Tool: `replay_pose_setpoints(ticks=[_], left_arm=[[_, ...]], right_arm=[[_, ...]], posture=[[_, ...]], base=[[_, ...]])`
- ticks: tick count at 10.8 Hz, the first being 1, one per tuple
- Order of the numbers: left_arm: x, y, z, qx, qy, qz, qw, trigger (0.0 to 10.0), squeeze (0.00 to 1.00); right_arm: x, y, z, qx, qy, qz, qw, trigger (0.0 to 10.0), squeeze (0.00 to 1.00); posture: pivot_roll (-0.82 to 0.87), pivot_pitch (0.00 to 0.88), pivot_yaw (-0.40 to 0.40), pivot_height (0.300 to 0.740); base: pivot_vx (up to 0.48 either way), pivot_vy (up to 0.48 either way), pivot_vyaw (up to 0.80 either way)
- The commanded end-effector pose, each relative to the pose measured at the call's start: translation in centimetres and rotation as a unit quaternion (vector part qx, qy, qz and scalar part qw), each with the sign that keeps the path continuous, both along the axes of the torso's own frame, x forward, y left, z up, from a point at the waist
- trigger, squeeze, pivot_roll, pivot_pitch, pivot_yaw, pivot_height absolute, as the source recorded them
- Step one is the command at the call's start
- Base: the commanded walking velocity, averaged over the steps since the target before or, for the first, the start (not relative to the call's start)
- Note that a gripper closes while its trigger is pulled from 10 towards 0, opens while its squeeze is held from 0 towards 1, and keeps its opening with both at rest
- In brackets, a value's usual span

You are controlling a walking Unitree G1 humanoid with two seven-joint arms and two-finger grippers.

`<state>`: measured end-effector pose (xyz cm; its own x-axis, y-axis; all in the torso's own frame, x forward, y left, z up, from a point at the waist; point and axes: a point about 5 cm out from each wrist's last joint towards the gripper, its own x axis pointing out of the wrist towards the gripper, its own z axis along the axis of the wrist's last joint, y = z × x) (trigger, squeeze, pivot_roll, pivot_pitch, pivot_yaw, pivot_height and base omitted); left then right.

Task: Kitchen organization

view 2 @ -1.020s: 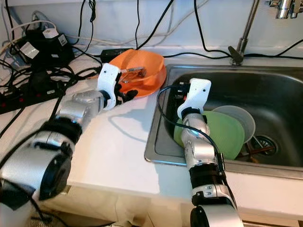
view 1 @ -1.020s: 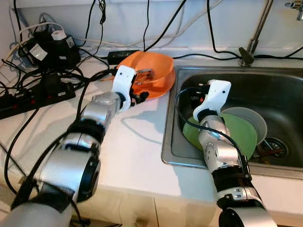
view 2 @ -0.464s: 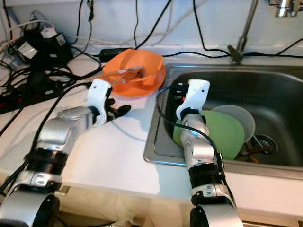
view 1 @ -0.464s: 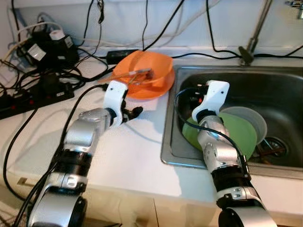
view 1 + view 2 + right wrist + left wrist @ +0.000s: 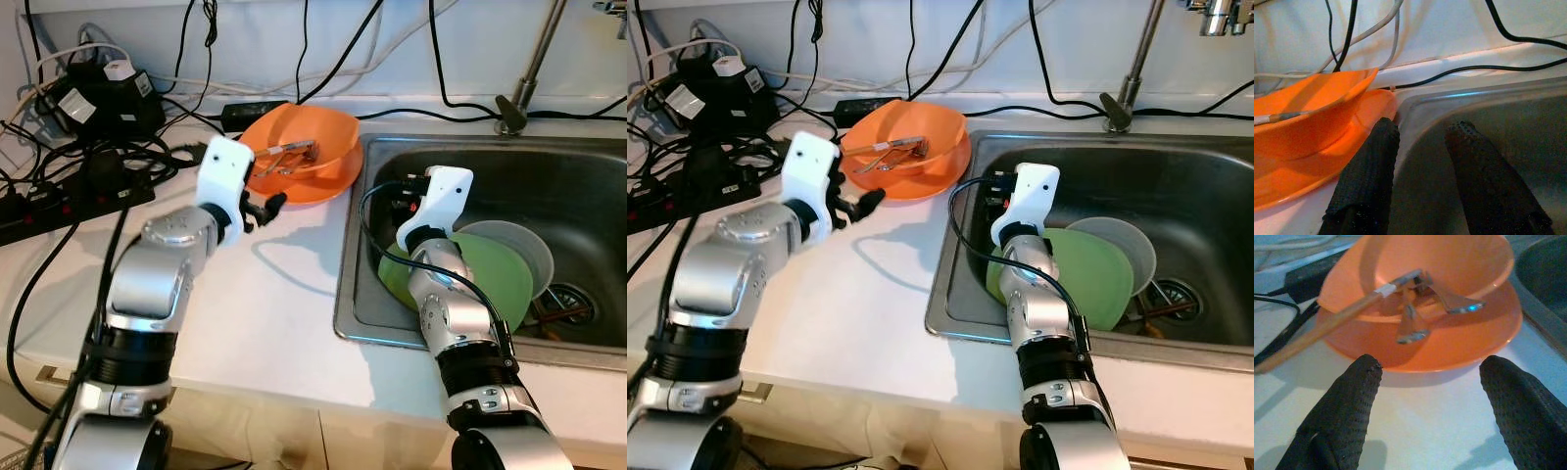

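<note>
Hovering left gripper (image 5: 1425,396), fingers apart, near orange bowl (image 5: 1449,264); utensils seemingly inside

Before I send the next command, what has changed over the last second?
The left gripper has pulled back from the orange bowl, away from its rim and out over the white counter, fingers open and holding nothing. The bowl, with utensils in it, sits where it was. The right gripper stayed above the sink by the green plate, open.
</note>
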<state>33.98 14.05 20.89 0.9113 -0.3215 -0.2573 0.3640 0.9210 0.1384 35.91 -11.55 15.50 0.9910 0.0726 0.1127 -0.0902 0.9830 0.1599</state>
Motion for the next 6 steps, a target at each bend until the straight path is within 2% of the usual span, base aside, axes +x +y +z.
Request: replay_pose_setpoints(ticks=[1,6], left_arm=[[0.4,0.2,0.3,0.009,-0.004,0.009,1.0,10.0,0.0],[4.0,-1.0,-2.2,0.008,0.035,0.005,0.999,10.0,0.0]], right_arm=[[0.1,0.5,-0.1,0.005,0.005,0.009,1.0,10.0,0.0],[0.3,0.2,0.2,0.003,-0.001,0.005,1.0,10.0,0.0]], posture=[[0.14,0.0,0.092,0.74],[0.09,0.0,0.104,0.74]], base=[[0.0,0.0,0.0],[0.0,0.0,0.0]])
